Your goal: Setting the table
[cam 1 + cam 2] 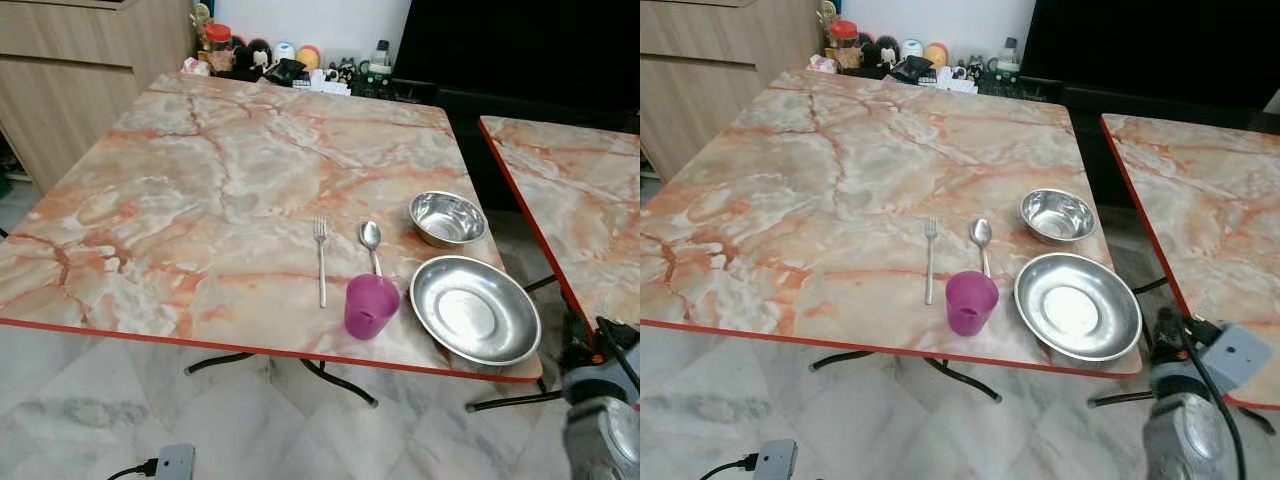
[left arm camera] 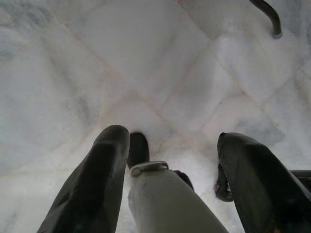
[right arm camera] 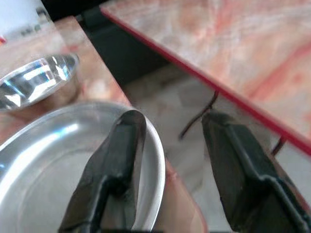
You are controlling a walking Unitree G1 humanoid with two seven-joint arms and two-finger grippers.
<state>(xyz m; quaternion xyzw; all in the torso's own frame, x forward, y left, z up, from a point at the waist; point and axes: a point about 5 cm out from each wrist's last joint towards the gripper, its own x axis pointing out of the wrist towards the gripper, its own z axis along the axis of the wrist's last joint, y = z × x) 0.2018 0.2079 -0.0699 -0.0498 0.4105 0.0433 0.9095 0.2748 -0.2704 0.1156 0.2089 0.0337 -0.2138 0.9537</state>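
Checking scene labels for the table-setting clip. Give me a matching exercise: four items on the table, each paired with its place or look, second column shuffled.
Column 1:
1. fork
2. spoon
3. purple cup
4. small steel bowl

Column 2:
A. behind the large steel plate, further from the robot
B. near the table's front edge, just left of the plate
C. leftmost of the setting, tines pointing away from the robot
D. between the fork and the bowl, handle end hidden behind the cup

Pairs: 1-C, 2-D, 3-B, 4-A
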